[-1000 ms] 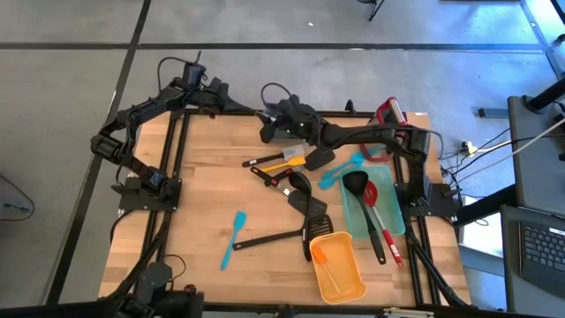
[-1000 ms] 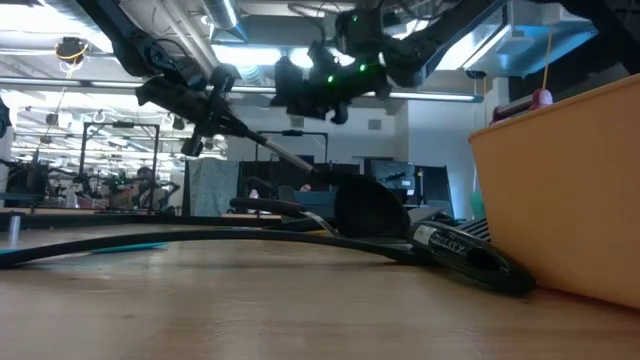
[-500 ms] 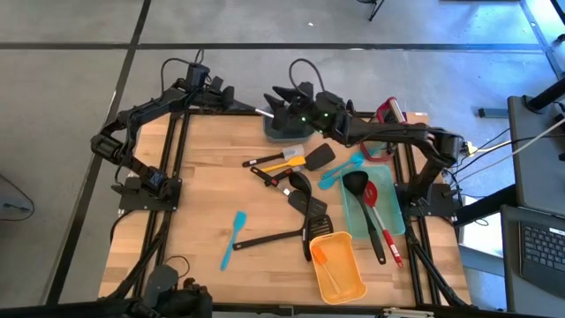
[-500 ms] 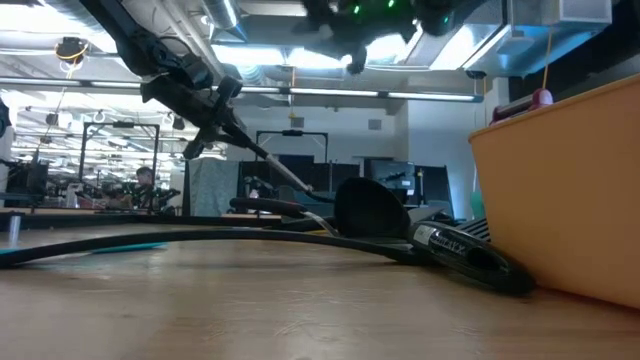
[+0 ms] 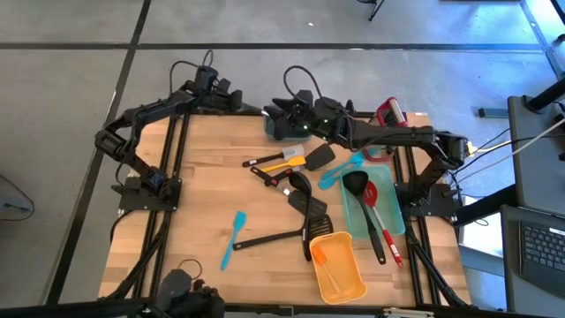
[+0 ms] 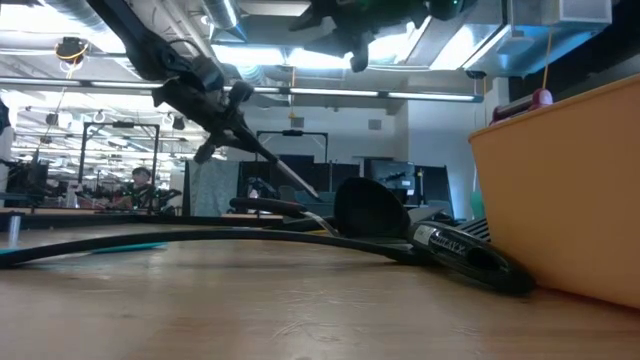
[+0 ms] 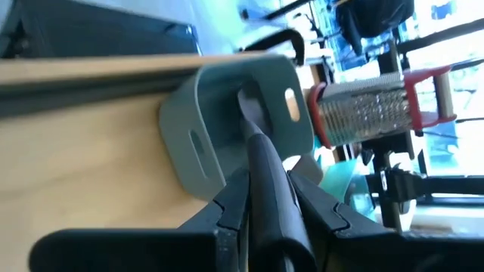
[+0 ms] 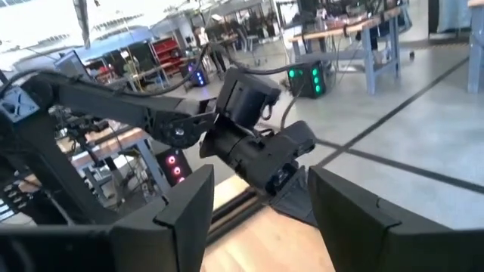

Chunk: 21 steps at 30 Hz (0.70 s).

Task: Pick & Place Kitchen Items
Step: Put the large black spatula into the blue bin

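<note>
Because the left end effector (image 7: 261, 204) is clamped on a dark utensil handle (image 7: 261, 162) angled into the grey holder (image 7: 227, 113), placement looks underway; right end effector (image 8: 257, 200) hovers apart.

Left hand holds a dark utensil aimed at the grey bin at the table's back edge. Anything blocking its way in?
Nothing visible does. The dark-handled utensil, clamped in the left hand, has its tip at the grey slotted plastic bin, right at the opening. The open right hand hovers above the bin, close by.
</note>
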Available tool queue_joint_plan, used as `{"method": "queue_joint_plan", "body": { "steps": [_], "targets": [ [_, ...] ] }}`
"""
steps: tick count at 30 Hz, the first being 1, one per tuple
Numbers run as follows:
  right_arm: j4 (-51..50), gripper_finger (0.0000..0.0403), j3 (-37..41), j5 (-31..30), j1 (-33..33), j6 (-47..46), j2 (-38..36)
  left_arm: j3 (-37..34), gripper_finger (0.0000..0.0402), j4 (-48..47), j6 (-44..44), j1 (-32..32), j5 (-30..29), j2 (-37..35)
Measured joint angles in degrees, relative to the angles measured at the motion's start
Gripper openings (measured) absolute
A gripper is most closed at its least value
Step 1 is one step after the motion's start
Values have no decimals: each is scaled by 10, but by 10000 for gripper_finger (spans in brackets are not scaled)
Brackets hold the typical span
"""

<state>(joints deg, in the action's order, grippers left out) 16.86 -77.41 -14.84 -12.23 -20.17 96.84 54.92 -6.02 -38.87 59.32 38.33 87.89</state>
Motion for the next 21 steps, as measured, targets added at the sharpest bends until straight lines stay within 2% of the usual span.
{"method": "queue_joint_plan", "body": {
  "steps": [8, 12, 21],
  "targets": [
    [1, 216, 0, 0, 11, -9, -4, 0, 57, 36, -24, -39, -14, 35],
    [1, 216, 0, 1, 16, -11, -7, 0, 57, 48, -30, -40, -41, 35],
    [1, 216, 0, 0, 20, -12, -8, 0, 65, 46, -24, -36, -41, 35]
  ]
}}
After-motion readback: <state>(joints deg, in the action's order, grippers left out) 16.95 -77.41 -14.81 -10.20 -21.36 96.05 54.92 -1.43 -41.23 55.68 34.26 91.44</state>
